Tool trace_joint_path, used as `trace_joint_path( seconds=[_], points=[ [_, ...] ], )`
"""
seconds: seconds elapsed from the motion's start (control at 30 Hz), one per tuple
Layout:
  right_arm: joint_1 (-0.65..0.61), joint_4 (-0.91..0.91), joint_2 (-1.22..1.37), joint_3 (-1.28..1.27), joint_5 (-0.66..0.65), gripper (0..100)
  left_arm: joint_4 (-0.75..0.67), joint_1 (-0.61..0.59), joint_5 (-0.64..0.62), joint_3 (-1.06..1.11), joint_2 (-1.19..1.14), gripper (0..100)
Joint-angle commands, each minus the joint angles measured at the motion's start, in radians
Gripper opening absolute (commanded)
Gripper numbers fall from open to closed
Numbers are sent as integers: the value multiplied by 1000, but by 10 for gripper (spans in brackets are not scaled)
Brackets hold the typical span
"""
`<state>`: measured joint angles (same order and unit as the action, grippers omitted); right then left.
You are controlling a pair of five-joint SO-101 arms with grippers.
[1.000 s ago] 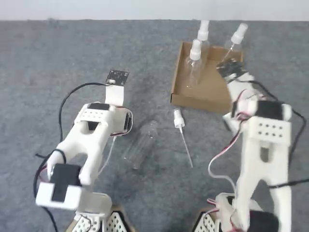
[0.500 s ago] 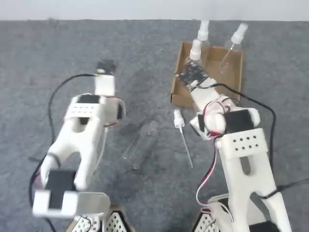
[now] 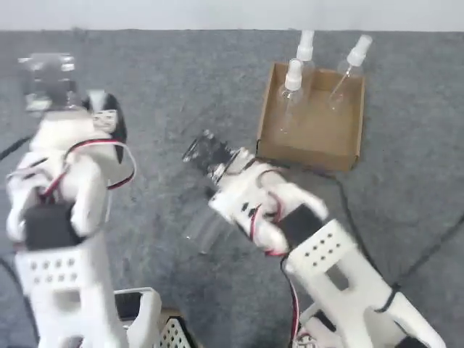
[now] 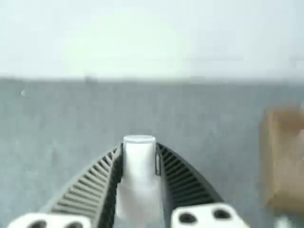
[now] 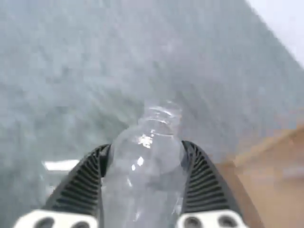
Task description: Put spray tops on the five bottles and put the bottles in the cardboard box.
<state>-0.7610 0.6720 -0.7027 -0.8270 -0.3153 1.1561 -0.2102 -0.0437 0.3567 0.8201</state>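
The clear plastic bottle (image 5: pixel 152 128) is pinched in the right gripper (image 5: pixel 145 149), which has swung from over the brown cardboard box (image 3: pixel 312 156) to mid-table, near the box's near left corner. The left gripper (image 4: pixel 138 152), clamped on a white cylindrical spray top (image 4: pixel 138 175), has swung toward the grey table's (image 3: pixel 181 72) far left corner.

Surface: grey mat (image 3: pixel 181 80), felt-like with coarse fibres, covering all of the table in view.
Wall: plain white wall (image 3: pixel 145 13) along the far side, meeting the grey mat in a straight line.
Light: even and soft, shadows faint.
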Motion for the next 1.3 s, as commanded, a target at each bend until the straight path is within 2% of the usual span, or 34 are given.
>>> trace_joint_path(
  seconds=[0.0,0.13,0.33,0.5,0.7,1.07,1.27],
  points=[
    [-67,-213,-79,-94,58,6,8,2,-117,-168,57,12],
    [-124,-337,-127,-196,87,6,-66,5,-256,-199,57,12],
    [-143,-346,-179,-261,87,6,-184,41,-397,-179,52,12],
    [-143,-340,-203,-269,89,6,-285,141,-400,-71,54,12],
    [-143,-346,-209,-279,89,6,-387,196,-402,62,54,12],
    [-143,-346,-209,-284,89,6,-387,219,-402,145,57,12],
    [-145,-338,-209,-284,89,6,-434,192,-396,93,55,12]
  ],
)
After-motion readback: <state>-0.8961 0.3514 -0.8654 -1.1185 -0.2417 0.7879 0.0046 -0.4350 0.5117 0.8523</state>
